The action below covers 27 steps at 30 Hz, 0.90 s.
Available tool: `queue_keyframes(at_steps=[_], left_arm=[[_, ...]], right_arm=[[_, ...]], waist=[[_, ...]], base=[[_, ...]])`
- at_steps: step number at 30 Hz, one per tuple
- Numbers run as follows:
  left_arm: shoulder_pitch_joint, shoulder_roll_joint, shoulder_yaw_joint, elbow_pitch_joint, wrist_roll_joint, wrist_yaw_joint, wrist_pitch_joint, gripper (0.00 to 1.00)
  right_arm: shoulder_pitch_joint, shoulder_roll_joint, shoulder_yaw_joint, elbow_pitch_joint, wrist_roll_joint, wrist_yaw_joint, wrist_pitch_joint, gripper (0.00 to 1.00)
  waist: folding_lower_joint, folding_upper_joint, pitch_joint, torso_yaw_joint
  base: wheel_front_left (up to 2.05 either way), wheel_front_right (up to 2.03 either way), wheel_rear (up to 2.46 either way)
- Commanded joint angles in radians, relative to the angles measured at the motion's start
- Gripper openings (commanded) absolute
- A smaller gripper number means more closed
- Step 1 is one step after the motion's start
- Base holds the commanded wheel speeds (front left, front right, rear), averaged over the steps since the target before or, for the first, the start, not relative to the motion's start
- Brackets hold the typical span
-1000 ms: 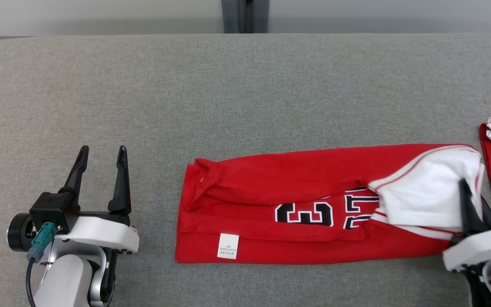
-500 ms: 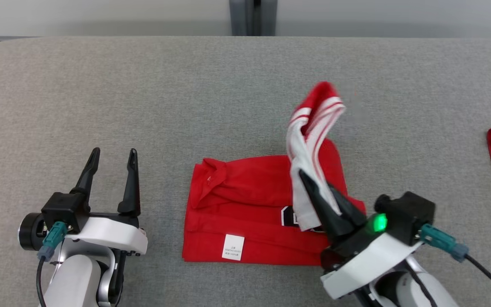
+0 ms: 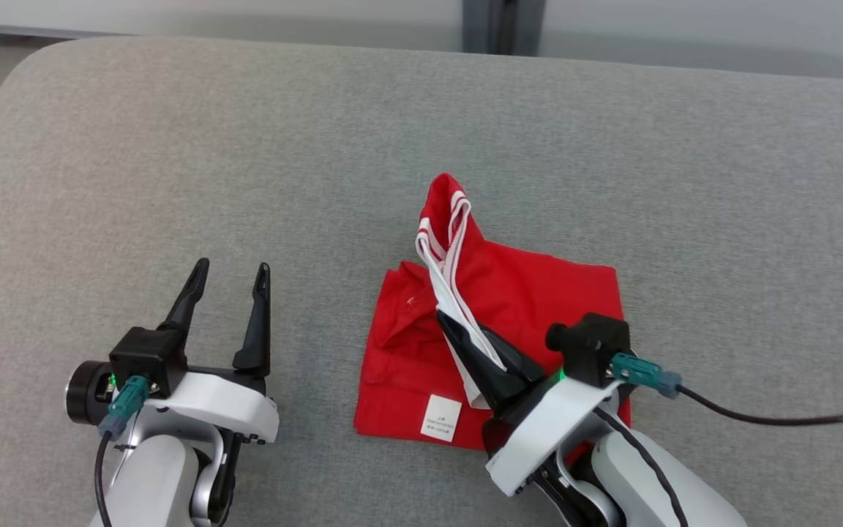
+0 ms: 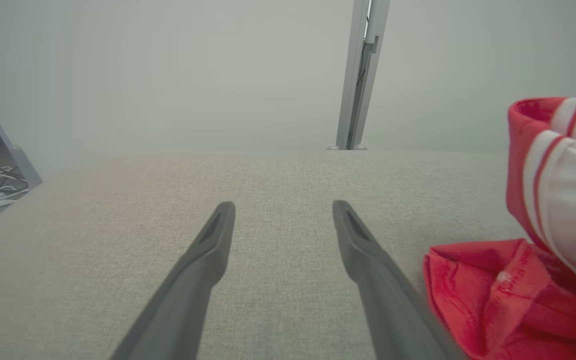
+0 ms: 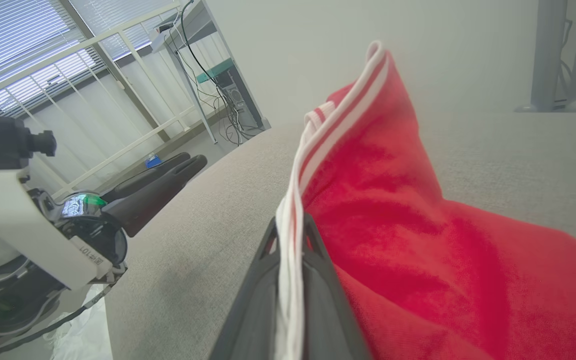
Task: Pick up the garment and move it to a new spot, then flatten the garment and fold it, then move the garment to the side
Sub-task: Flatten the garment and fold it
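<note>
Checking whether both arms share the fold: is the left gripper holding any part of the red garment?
No: the left gripper stands open over the grey table, apart from the garment.

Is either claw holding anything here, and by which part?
The right claw pinches the red garment by its white-striped edge; the left claw is open and holds nothing.

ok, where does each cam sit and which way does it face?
Head cam: looks forward and down at the grey table; red jersey centre, open left hand lower left, right hand shut on its striped trim.
Left wrist: low over the table, along its own spread fingers toward the far wall; jersey at right.
Right wrist: along its shut fingers pinching the trim; left hand at left.
Shared: both wrist views catch the lifted trim.
</note>
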Motion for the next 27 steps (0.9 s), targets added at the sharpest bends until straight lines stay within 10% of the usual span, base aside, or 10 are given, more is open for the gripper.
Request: queue_keyframes(at_steps=[1, 5, 7, 8, 9, 18, 27], left_arm=[[-0.015, -0.001, -0.002, 0.004, 0.008, -0.003, -0.002, 1.00], [-0.026, -0.008, -0.010, 0.010, 0.008, -0.008, -0.003, 1.00], [-0.026, -0.009, -0.012, 0.013, 0.009, -0.006, -0.003, 1.00], [-0.026, -0.009, -0.013, 0.014, 0.009, -0.007, -0.004, 1.00], [-0.027, -0.007, -0.012, 0.014, 0.008, -0.007, -0.004, 1.00], [-0.040, 0.002, 0.001, 0.014, 0.010, -0.008, -0.004, 1.00], [-0.015, 0.015, 0.018, -0.012, 0.017, 0.012, -0.005, 1.00]], right_arm=[[-0.023, -0.003, 0.012, 0.023, 0.014, 0.000, -0.016, 0.00], [-0.083, -0.003, 0.064, 0.112, 0.075, 0.001, -0.056, 0.00], [-0.106, -0.003, 0.092, 0.146, 0.098, 0.001, -0.072, 0.50], [-0.116, -0.003, 0.105, 0.154, 0.120, 0.001, -0.080, 0.92], [-0.124, -0.003, 0.121, 0.160, 0.138, 0.001, -0.086, 1.00], [-0.143, -0.004, 0.185, 0.052, 0.256, 0.001, -0.134, 1.00], [-0.029, -0.005, -0.066, -0.160, 0.148, 0.000, -0.144, 1.00]], waist=[[0.0000, 0.0000, 0.008, 0.017], [0.0000, 0.0000, 0.019, 0.036], [0.0000, 0.0000, 0.023, 0.037], [0.0000, 0.0000, 0.025, 0.037], [0.0000, 0.0000, 0.027, 0.035], [0.0000, 0.0000, 0.036, -0.004], [0.0000, 0.0000, 0.026, -0.052]], base=[[0.00, 0.00, 0.00], [0.00, 0.00, 0.00], [0.00, 0.00, 0.00], [0.00, 0.00, 0.00], [0.00, 0.00, 0.00], [0.00, 0.00, 0.00], [0.00, 0.00, 0.00]])
